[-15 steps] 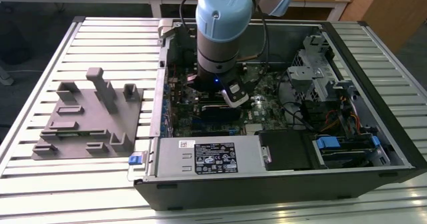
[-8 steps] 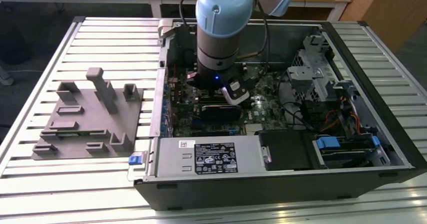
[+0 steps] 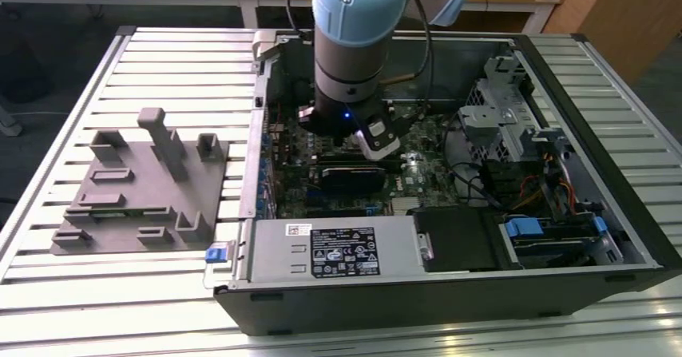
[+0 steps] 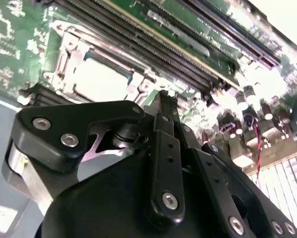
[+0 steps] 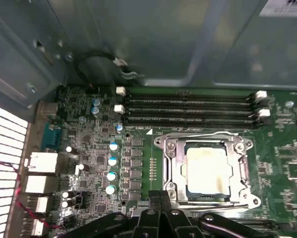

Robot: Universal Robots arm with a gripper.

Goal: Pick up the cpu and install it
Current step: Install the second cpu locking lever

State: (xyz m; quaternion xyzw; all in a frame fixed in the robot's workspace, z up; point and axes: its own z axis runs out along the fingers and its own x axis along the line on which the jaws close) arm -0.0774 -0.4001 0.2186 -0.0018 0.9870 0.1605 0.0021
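Observation:
The cpu (image 5: 205, 166), a pale silver square chip, lies flat inside the metal-framed socket (image 5: 171, 166) on the green motherboard (image 5: 89, 148). It is also in the second wrist view, the cpu (image 4: 101, 79) lying just beyond the fingertips. My gripper (image 5: 159, 194) hovers over the board beside the socket's edge, off the chip. Its two black fingers (image 4: 163, 124) are pressed together with nothing between them. In the exterior view the gripper (image 3: 378, 145) hangs down into the open computer case (image 3: 448, 293).
Long memory slots (image 5: 188, 106) run along the socket's far side. Capacitors (image 5: 111, 161) and rear ports (image 5: 39, 163) stand near the fingers. A drive cage and cables (image 3: 522, 157) fill the case toward the exterior view's right. A grey fixture (image 3: 139, 189) sits on the slatted table (image 3: 107, 301).

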